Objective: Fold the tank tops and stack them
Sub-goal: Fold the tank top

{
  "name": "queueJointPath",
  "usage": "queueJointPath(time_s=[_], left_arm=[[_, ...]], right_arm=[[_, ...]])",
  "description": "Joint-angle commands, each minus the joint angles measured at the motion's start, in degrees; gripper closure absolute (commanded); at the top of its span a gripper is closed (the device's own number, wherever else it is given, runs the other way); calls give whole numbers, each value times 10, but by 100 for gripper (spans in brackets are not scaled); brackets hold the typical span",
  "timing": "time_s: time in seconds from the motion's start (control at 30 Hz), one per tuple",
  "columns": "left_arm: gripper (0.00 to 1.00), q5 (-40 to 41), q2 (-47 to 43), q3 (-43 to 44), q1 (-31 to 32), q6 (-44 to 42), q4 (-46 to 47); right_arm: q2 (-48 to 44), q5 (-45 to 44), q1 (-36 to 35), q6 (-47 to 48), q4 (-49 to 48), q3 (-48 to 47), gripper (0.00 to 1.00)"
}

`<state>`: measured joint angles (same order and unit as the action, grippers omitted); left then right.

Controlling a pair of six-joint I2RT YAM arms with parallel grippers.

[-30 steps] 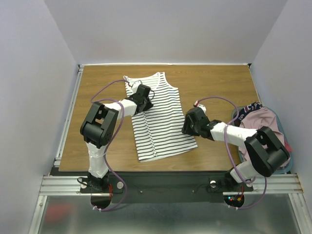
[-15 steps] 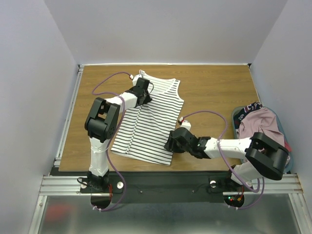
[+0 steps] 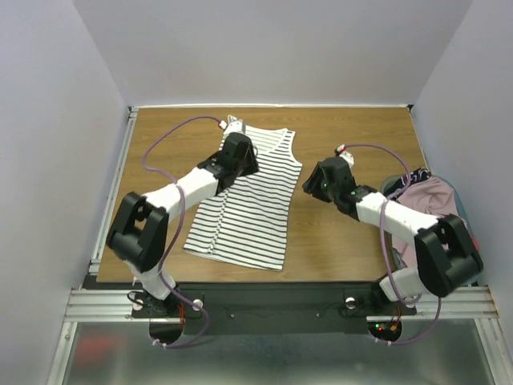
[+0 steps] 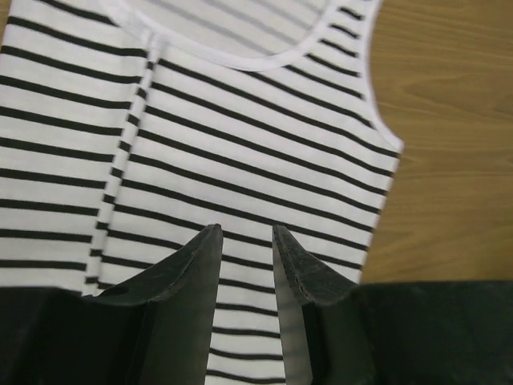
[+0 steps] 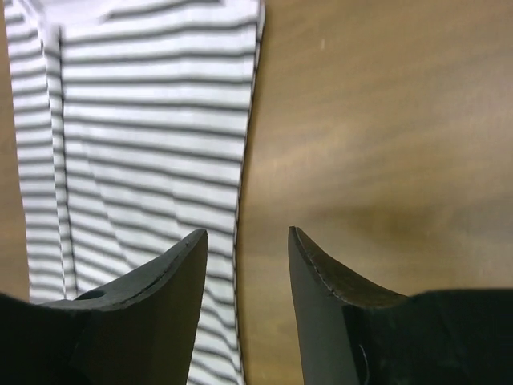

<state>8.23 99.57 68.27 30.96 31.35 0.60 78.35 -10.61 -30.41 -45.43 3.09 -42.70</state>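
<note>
The striped tank top (image 3: 244, 204) lies flat on the wooden table (image 3: 353, 249), neck at the far end, hem near the front edge. My left gripper (image 3: 243, 152) hovers over its upper chest, open and empty; its wrist view shows the stripes (image 4: 264, 136) below the parted fingers (image 4: 284, 257). My right gripper (image 3: 314, 183) is open and empty just right of the top's right edge; its wrist view shows that edge (image 5: 160, 144) under the left finger and bare wood on the right. The pink tank top (image 3: 429, 204) lies crumpled in the pile at the right.
A blue-rimmed basket (image 3: 478, 265) at the right table edge holds the pink top, a dark navy patterned garment (image 3: 403, 180) and a bit of red cloth (image 3: 473, 241). White walls enclose the table on three sides. Purple cables loop over both arms.
The striped top was dragged and straightened, then let go. My right gripper has moved from the hem's right corner back and up to the top's right side. My left gripper has risen well clear of the top.
</note>
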Motion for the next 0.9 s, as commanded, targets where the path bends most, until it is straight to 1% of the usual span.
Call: queueJointPath(time_s=[0.0, 0.03, 0.07, 0.1, 0.13, 0.2, 0.23, 0.33, 0.4, 0.43, 0.63, 0.73, 0.77, 0.87], left_arm=[[57, 50, -93, -71, 80, 11, 9], [57, 59, -111, -87, 98, 16, 5], [57, 67, -118, -102, 113, 22, 5], [57, 73, -126, -130, 144, 40, 0], [57, 84, -141, -143, 160, 48, -1], [57, 96, -155, -175, 193, 66, -3], [57, 110, -166, -183, 222, 73, -5], [56, 112, -181, -206, 273, 94, -19], [55, 113, -185, -217, 293, 104, -23], [55, 113, -187, -219, 311, 114, -24], [55, 109, -181, -224, 360, 136, -37], [55, 116, -159, -215, 387, 145, -49], [55, 117, -154, -212, 393, 146, -54], [55, 134, -124, -189, 420, 153, -75]], right_arm=[[88, 51, 37, 63, 1, -79, 52], [106, 64, 52, 69, 1, -104, 55], [122, 67, 57, 73, 1, -115, 55], [139, 64, 62, 75, 0, -127, 56], [165, 59, 68, 79, 0, -139, 57], [190, 53, 71, 87, -3, -170, 57], [210, 42, 73, 93, -3, -187, 57], [244, 26, 76, 97, -3, -212, 57], [260, 27, 79, 101, -3, -228, 57], [273, 26, 79, 102, -5, -243, 57], [323, 18, 79, 101, -6, -281, 57], [341, 11, 80, 99, -5, -292, 58], [344, 9, 80, 100, -6, -297, 61], [354, 2, 81, 99, -6, -299, 64]])
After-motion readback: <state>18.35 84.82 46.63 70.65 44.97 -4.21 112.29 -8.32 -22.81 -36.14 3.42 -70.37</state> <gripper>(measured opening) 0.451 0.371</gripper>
